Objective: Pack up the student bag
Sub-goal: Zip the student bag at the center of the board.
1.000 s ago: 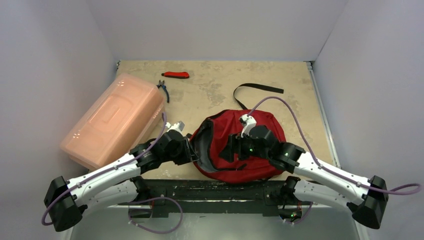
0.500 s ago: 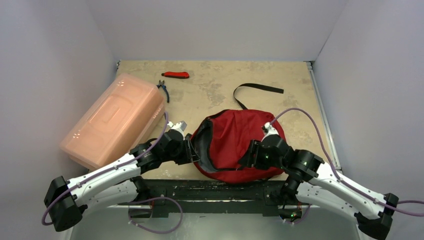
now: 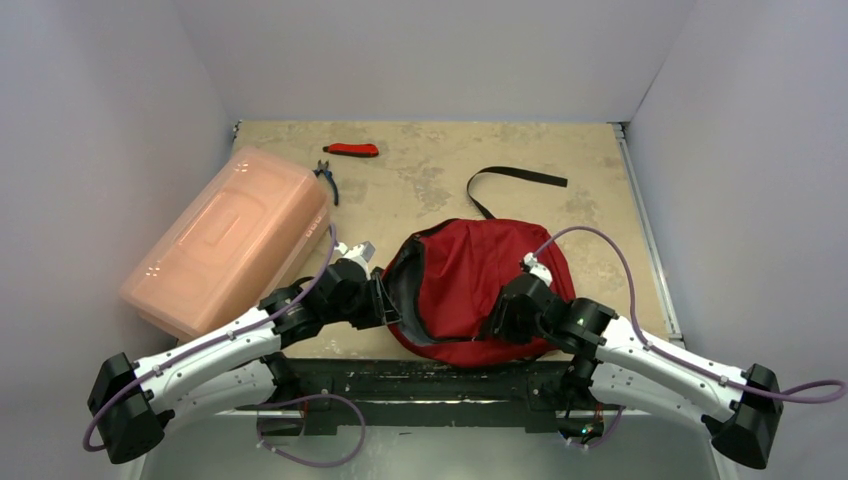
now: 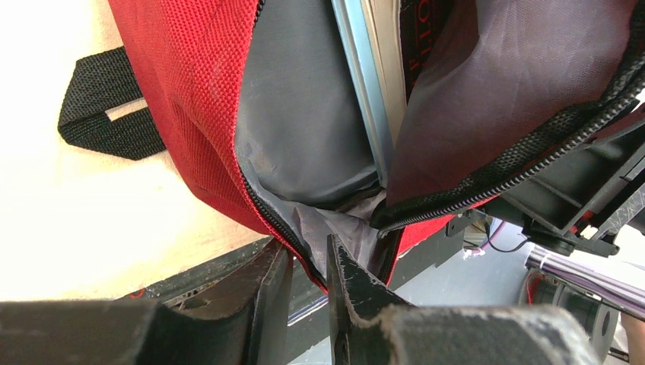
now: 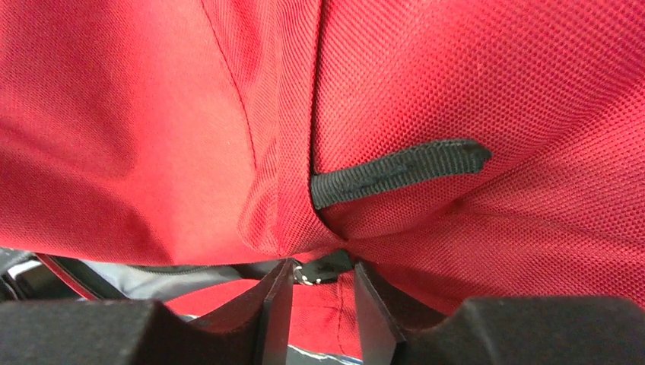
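The red student bag [image 3: 465, 275] lies at the table's near middle, with its opening towards the left. My left gripper [image 3: 385, 300] is at that opening. In the left wrist view it [image 4: 308, 255] is shut on the bag's zipper rim and grey lining [image 4: 304, 129]. A flat, pale-edged item [image 4: 365, 84] sits inside the bag. My right gripper [image 3: 495, 322] is low on the bag's near side. In the right wrist view it [image 5: 323, 270] is nearly closed on a black zipper pull [image 5: 327, 266], and red fabric bunches above it. A black webbing tab [image 5: 395, 171] lies just above.
A pink translucent box [image 3: 228, 240] lies at the left. Pliers [image 3: 327, 180] and a red tool [image 3: 352, 150] lie at the back left. The bag's long black strap [image 3: 515, 180] trails behind it. A strap loop [image 4: 103, 106] lies on the table by the left gripper.
My right gripper has moved from above the bag's middle down to its near side, and the arm's elbow has swung right. The left gripper keeps its hold on the rim.
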`<state>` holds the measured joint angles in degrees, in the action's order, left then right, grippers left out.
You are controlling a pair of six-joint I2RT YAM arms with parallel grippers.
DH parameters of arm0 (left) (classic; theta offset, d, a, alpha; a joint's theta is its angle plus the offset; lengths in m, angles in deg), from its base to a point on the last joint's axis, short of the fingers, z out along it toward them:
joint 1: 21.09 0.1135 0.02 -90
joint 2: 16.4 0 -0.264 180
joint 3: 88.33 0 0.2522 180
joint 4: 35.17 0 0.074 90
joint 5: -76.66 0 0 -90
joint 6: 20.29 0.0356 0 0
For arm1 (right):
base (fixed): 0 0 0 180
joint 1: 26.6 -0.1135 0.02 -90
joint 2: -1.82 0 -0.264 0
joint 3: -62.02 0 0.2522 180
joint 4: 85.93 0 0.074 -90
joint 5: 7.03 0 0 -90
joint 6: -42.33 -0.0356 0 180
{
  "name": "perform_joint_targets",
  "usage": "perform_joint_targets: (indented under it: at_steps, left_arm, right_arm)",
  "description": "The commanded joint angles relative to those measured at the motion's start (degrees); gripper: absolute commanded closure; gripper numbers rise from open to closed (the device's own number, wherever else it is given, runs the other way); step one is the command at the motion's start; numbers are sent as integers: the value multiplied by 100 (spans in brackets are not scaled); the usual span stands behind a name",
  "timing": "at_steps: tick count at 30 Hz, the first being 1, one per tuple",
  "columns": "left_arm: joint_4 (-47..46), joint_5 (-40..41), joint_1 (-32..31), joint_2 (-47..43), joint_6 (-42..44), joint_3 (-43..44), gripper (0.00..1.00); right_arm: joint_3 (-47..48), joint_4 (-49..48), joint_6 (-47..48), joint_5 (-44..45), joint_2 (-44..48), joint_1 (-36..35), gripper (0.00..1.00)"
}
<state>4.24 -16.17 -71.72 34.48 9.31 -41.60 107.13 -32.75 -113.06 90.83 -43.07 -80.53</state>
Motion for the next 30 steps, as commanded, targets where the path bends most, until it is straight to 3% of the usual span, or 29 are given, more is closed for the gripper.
perform_joint_targets:
  at_steps: [1, 5, 9, 13, 16, 23, 27, 30]
  left_arm:
    - [-308, -121, 17, -20, 77, -6, 78]
    - [-279, -115, 18, -112, 64, -53, 78]
    - [-276, -99, 17, -182, 70, -96, 77]
    - [-82, 20, 18, -239, 168, -72, 74]
    - [222, 258, 14, -523, 262, -118, 65]
    - [466, 467, 5, -1951, 1066, -321, 40]
    - [-262, -411, -45, -2864, 1859, -401, 37]
    - [-1154, -802, -206, -2842, 1970, -495, 33]
  right_arm:
    - [-102, -330, -349, 435, 7, 6, 59]
    - [-228, -522, -486, 357, -98, 6, 56]
    - [-336, -901, -412, 191, -188, 6, 59]
    - [-178, -1033, -38, -25, -310, 6, 80]
    - [-3, -1047, 360, -273, -292, 6, 99]
    - [-43, -1899, 1069, -772, 164, 6, 100]
    - [-77, -2289, 1149, -1202, 224, 6, 100]
    - [-45, -2466, 1113, -1456, 141, 6, 100]
